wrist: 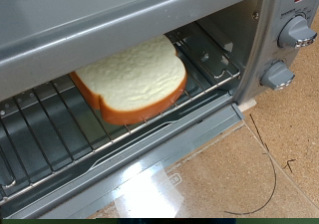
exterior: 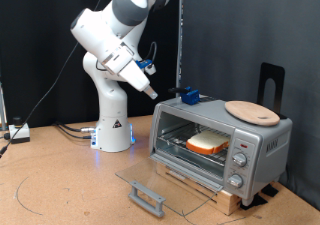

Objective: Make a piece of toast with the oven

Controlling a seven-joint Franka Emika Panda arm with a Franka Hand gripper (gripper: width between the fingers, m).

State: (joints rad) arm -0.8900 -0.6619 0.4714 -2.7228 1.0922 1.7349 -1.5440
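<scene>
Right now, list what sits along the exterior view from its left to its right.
White box at the left edge → robot base → gripper → blue object on the oven's top → piece of toast inside the oven → round wooden board.

So the whole setup sits on a brown tabletop (exterior: 60, 190), with the robot's white base (exterior: 113, 135) standing on it well off to the exterior view's left of the oven (exterior: 222, 137). The oven rests on a wooden slatted base (exterior: 225, 192), and its glass door (exterior: 155, 185) lies dropped open flat on the tabletop right in front of it.
</scene>
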